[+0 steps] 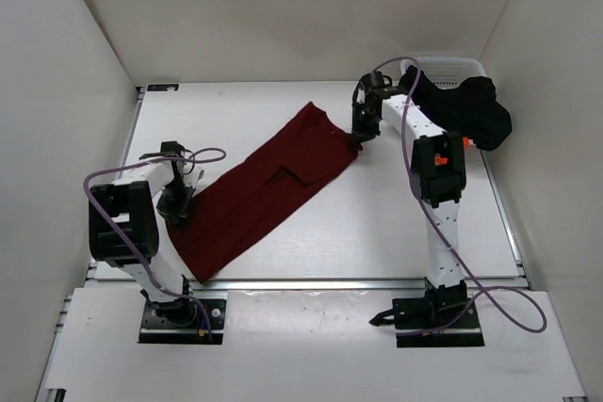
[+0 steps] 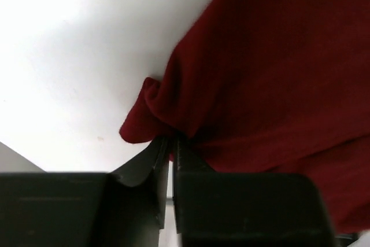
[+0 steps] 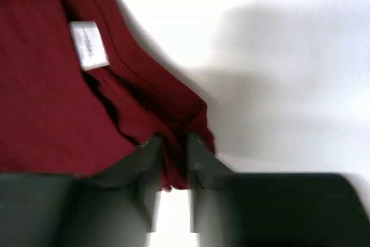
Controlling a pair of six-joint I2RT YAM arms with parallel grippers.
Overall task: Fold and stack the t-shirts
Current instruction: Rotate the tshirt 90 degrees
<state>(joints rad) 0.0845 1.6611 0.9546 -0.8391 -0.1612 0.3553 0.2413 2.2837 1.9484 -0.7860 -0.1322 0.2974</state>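
Note:
The dark red t-shirt [image 1: 268, 187] lies stretched in a long diagonal band across the table, folded lengthwise. My left gripper [image 1: 175, 202] is shut on its near-left edge; in the left wrist view the cloth [image 2: 272, 73] bunches between my fingertips [image 2: 171, 141]. My right gripper [image 1: 359, 136] is shut on its far-right corner; the right wrist view shows red cloth [image 3: 63, 114] pinched between the fingers, with a white label [image 3: 88, 44] above them. A black t-shirt [image 1: 466, 110] hangs over the basket at the back right. The orange t-shirt is partly visible behind the right arm.
A white mesh basket [image 1: 448, 69] stands at the back right corner, partly under the black shirt. White walls enclose the table on three sides. The right arm stretches along the table's right side.

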